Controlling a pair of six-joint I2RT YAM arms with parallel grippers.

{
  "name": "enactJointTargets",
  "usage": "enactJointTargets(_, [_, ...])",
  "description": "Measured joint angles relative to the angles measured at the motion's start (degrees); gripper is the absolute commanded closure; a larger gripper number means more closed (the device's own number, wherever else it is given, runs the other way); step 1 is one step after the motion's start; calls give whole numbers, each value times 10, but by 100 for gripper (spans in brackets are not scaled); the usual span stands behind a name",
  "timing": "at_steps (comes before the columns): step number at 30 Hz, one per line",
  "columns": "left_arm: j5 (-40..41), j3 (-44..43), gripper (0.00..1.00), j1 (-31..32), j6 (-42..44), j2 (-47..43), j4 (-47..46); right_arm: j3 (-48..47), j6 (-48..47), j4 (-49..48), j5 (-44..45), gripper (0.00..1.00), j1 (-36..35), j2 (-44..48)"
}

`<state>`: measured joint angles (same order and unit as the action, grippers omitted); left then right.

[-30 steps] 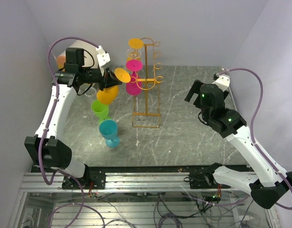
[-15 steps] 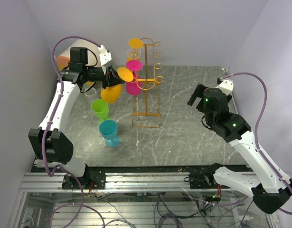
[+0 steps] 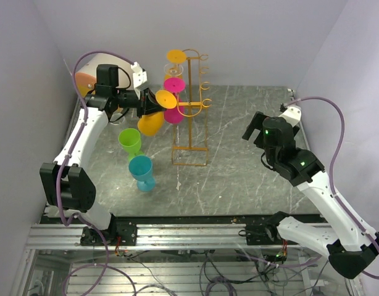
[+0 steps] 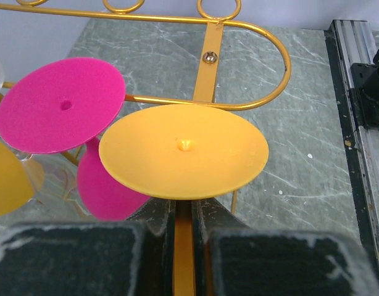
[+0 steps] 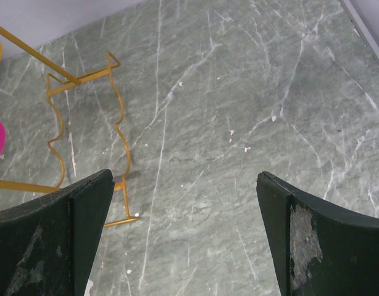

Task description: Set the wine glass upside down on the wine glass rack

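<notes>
Pinching the orange glass [image 3: 151,123] by its stem, our left pincer [image 4: 183,228] holds it in the air just beside the rack [image 3: 191,111]; hanging it is not yet done. We judge it nearly inverted: long axis tilted, foot up toward the rack, bowl down toward the bench [image 3: 239,154]. Our right pincer [image 5: 186,234] hangs spread, empty.
</notes>
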<state>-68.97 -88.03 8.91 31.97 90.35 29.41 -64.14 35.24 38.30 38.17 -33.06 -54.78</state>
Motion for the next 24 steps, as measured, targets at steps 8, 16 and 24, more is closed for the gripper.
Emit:
enactJointTargets(8, [-8,5,93,11,-24,10,-39,11,7,1,-4,0,0,13])
enactJointTargets(16, [-9,5,93,19,-30,12,-46,16,9,2,-11,0,0,13])
enactJointTargets(24, [-9,12,92,24,-42,14,-61,16,10,2,-16,0,0,13])
